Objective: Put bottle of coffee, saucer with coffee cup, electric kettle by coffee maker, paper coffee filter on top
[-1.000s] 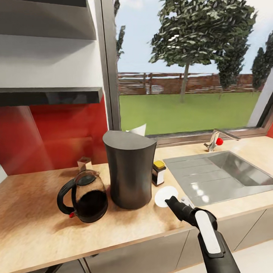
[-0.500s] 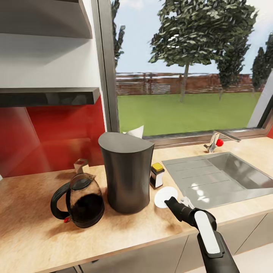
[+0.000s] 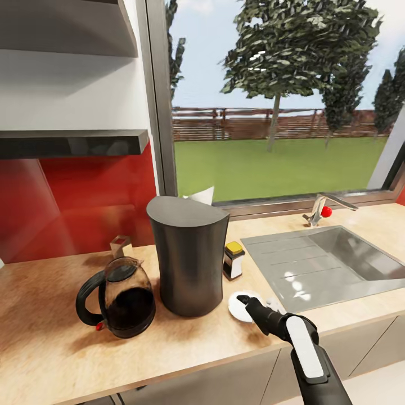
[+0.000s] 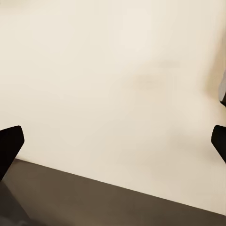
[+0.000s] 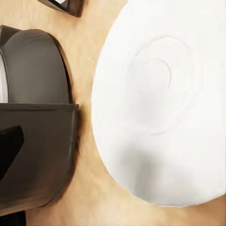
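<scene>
Right tool (image 3: 243, 298) hangs over the white saucer (image 3: 241, 308) on the tabletop (image 3: 50, 349), just right of the coffee maker (image 3: 188, 256); its spread can't be told. Paper filter (image 3: 201, 196) tops the maker (kettle (image 3: 118, 298) at left, coffee bottle (image 3: 233, 260) behind saucer). Left tool (image 4: 113, 141) is spread wide, w/ fingertips (image 4: 10, 143) apart.

wall: red backsplash (image 3: 67, 197) | window (image 3: 281, 101): lawn, trees, fence | steel sink (image 3: 326, 264) | shelf (image 3: 73, 140), possibly grey
</scene>
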`<state>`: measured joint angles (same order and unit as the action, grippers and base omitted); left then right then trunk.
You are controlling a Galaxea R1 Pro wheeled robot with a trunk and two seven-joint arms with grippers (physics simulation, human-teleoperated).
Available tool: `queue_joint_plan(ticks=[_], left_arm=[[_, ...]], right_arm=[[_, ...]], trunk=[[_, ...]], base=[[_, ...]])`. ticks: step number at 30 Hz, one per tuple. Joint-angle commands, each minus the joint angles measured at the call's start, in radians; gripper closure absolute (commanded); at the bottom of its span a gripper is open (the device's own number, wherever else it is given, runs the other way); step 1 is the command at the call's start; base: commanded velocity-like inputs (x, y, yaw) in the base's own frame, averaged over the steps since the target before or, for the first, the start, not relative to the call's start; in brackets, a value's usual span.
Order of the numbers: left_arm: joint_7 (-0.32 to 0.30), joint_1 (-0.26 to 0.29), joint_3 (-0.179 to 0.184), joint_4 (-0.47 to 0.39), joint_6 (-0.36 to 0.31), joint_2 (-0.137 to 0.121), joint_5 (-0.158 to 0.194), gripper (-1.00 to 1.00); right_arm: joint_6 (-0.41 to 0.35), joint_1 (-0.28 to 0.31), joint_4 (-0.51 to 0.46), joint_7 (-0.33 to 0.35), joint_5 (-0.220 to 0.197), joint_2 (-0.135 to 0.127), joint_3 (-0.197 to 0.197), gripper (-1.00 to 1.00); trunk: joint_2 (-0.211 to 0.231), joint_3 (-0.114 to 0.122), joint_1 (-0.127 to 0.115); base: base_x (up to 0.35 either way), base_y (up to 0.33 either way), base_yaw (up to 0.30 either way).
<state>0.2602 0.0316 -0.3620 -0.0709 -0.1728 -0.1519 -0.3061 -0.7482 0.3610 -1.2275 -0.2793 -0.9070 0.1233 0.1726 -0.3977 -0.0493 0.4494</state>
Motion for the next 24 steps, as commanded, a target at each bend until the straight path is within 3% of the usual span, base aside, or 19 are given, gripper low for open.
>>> queue_joint_plan(ticks=[1, 9, 24], left_arm=[[0.001, 0.001, -0.008, -0.001, -0.005, 0.0, -0.011, -1.0], [0.001, 0.001, -0.006, -0.003, -0.005, 0.0, -0.011, -1.0], [0.035, 0.001, -0.009, -0.003, -0.007, 0.0, -0.01, -1.0]], right_arm=[[-0.003, 0.001, -0.001, -0.009, -0.011, 0.001, 0.002, -1.0], [-0.002, 0.001, -0.002, -0.009, -0.013, 0.001, 0.002, -1.0], [-0.002, 0.001, -0.015, -0.009, -0.018, 0.001, -0.002, -1.0]], trunk=[[-0.002, -0.002, 0.001], [-0.002, -0.002, 0.001], [-0.002, -0.002, 0.001]], base=[[0.0, 0.0, 0.0], [0.0, -0.037, 0.0], [-0.084, -0.264, 0.0]])
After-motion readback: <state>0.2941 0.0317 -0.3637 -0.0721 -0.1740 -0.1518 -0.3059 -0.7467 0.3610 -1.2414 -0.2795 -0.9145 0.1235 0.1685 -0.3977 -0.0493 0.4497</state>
